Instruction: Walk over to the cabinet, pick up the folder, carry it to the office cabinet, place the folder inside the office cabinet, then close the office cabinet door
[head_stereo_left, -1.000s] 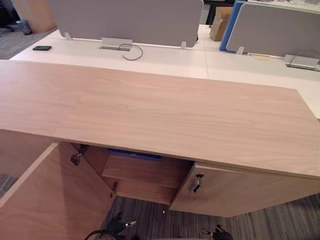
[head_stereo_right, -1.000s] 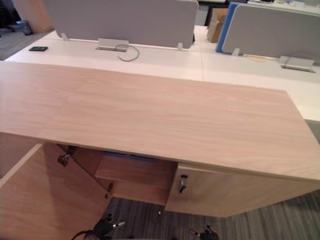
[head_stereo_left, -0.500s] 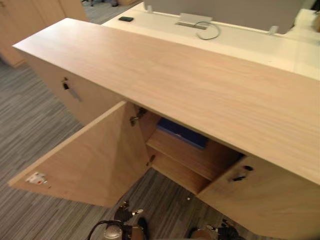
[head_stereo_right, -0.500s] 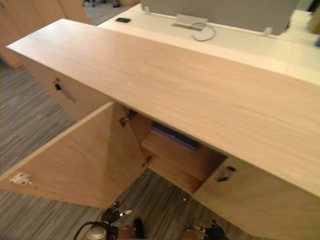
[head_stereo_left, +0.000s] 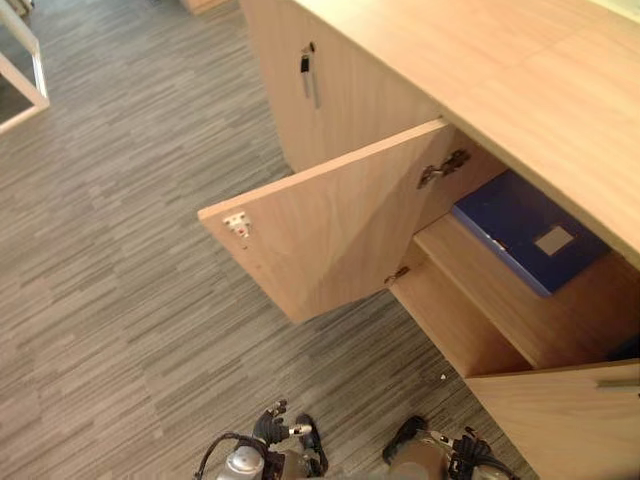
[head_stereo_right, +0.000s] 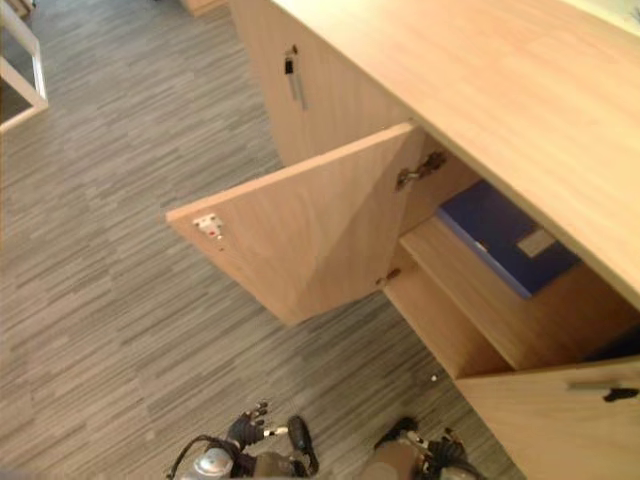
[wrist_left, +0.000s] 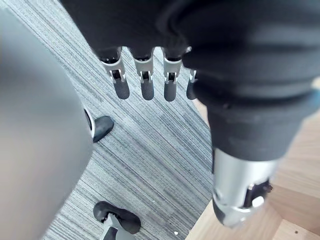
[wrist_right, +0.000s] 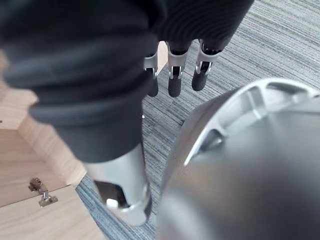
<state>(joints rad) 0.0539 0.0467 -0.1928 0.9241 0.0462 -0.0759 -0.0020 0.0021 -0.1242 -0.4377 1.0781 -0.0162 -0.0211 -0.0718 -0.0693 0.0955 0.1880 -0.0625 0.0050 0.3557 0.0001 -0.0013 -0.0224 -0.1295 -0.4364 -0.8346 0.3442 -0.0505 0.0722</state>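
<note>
A blue folder (head_stereo_left: 525, 230) with a pale label lies flat on the upper shelf inside the wooden office cabinet (head_stereo_left: 500, 60). The cabinet's left door (head_stereo_left: 330, 235) stands wide open, swung out over the floor. A second door (head_stereo_left: 570, 420) at the lower right is shut. My left hand (head_stereo_left: 272, 430) and right hand (head_stereo_left: 450, 445) hang at my sides, well above the floor. In the left wrist view the fingers (wrist_left: 145, 85) are straight and hold nothing. The right wrist view shows straight, empty fingers (wrist_right: 175, 75) as well.
Grey striped carpet (head_stereo_left: 120, 250) spreads to the left of the cabinet. A neighbouring cabinet door with a key in its lock (head_stereo_left: 308, 70) is shut. A white frame (head_stereo_left: 25, 70) stands at the far left. The open door's edge juts out at about mid-height.
The camera has swung down and to the left, so the floor and the cabinet's inside now show and the folder lies in full sight. The door and the folder have not moved.
</note>
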